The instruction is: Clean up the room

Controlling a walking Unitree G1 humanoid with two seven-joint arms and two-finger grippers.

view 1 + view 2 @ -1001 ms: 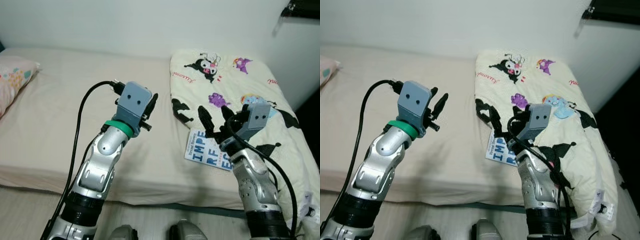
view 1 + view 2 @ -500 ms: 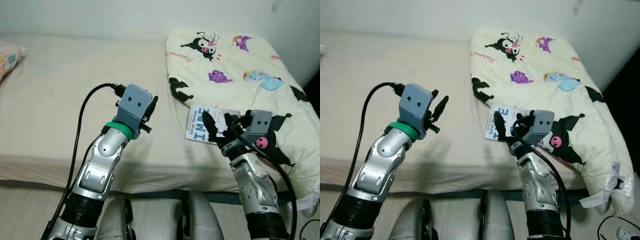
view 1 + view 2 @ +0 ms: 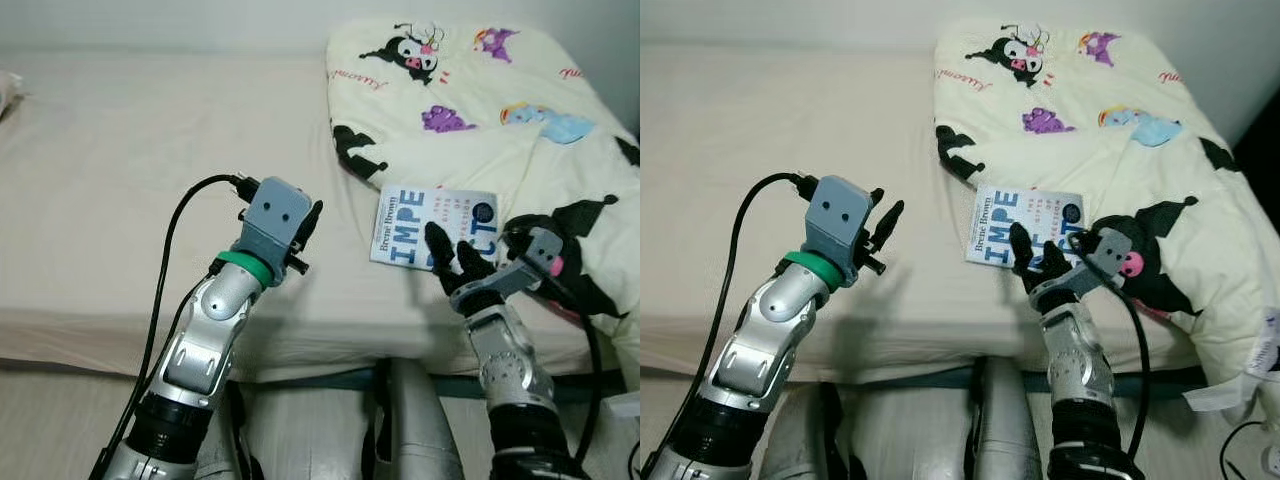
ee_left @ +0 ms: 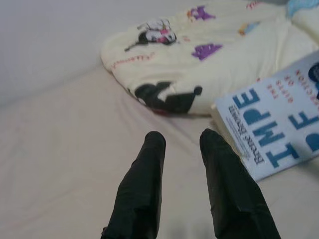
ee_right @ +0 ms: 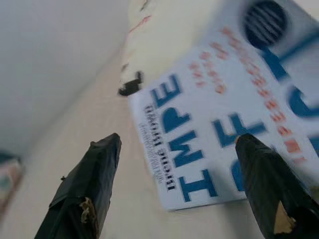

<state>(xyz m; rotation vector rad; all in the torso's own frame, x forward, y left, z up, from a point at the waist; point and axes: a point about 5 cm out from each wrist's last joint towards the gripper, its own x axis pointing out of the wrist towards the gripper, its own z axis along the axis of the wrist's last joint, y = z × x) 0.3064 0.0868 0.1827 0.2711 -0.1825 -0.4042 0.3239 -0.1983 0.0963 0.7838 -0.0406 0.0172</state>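
The view has tipped further down over the bed [image 3: 120, 150] since a second ago, and the right gripper [image 3: 452, 255] has come lower and closer — its two black fingers spread wide, poised over the near edge of the book [image 3: 432, 225] without pinching it. One book lies here, flat on the sheet, its far edge tucked against the one cartoon-print quilt [image 3: 480, 100]. Its pale cover reads "IMPE" in big blue letters (the smaller line beside the spine is hard to read). The left gripper [image 3: 308, 228] hangs raised over bare sheet well left of the book — fingers narrowly parted, holding nothing.
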